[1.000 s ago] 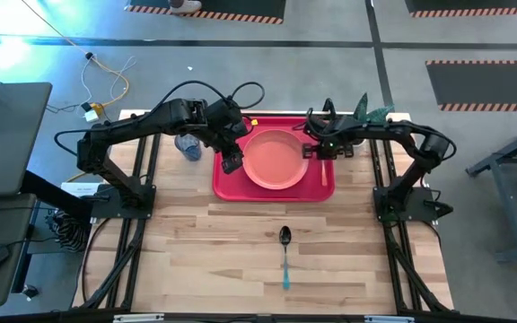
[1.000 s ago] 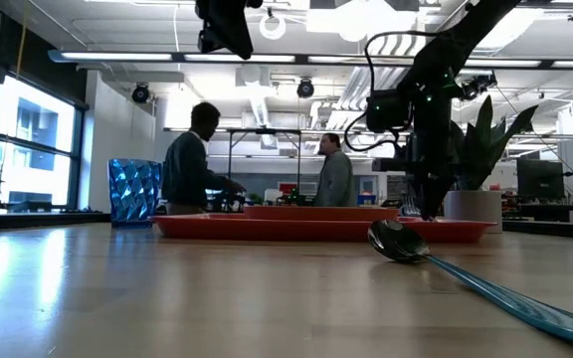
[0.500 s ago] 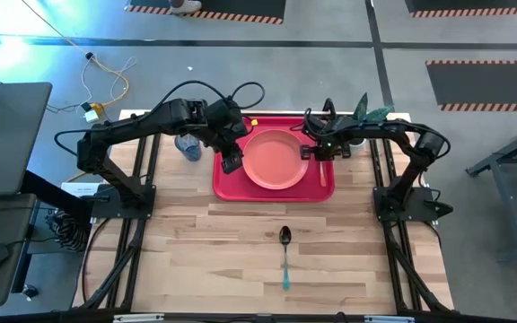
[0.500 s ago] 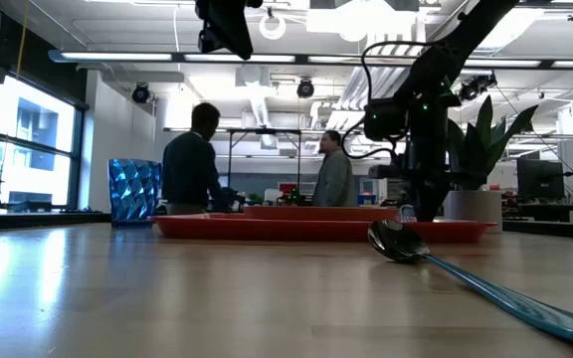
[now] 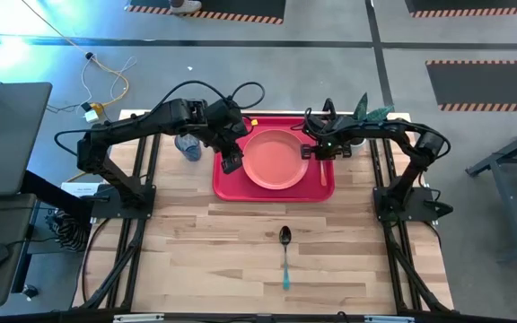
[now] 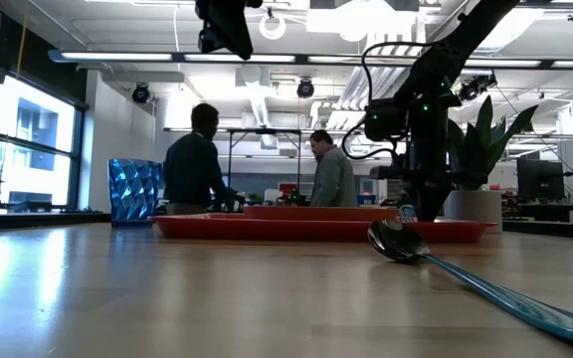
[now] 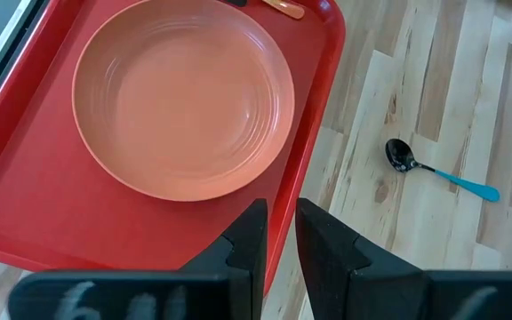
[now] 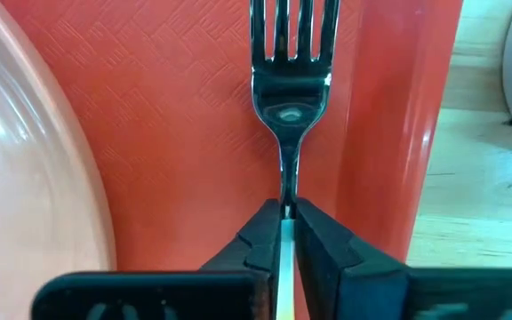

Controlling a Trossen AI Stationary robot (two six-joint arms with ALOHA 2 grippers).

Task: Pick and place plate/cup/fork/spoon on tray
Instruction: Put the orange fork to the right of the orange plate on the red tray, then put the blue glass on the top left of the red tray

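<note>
The red tray [image 5: 225, 187] lies at the table's far middle. The salmon plate [image 5: 272, 160] rests flat in it. The fork [image 5: 322, 172] lies flat along the tray's right side, tines toward the far edge. My right gripper [image 5: 314, 152] is down on the fork and shut on it [image 8: 285, 213]. My left gripper [image 5: 232, 164] hovers above the tray's left part, fingers almost together and empty [image 7: 281, 209]. The blue cup [image 5: 187, 145] stands on the table left of the tray. The teal-handled spoon [image 5: 284, 251] lies on the wood nearer the front. My right gripper pinches the fork where its thin metal neck [image 8: 287, 191] meets the handle, between its two fingers. The fingers come from above and point down, one on each side of the neck. The fork lies flat on the tray's floor [image 8: 194, 107] beside the plate's rim [image 8: 25, 160].
A white pot with a green plant [image 5: 359, 136] stands just beyond the tray's far right corner, close to my right arm. Two people stand in the room behind the table [image 6: 197, 159]. Bare wood spreads around the spoon [image 6: 396, 241].
My right arm's wrist has shifted slightly above the fork, while its fingers have come down slightly to the tray's floor. The fork has come down slightly onto the tray; the plate, cup and spoon lie where they were. My left arm has kept still.
</note>
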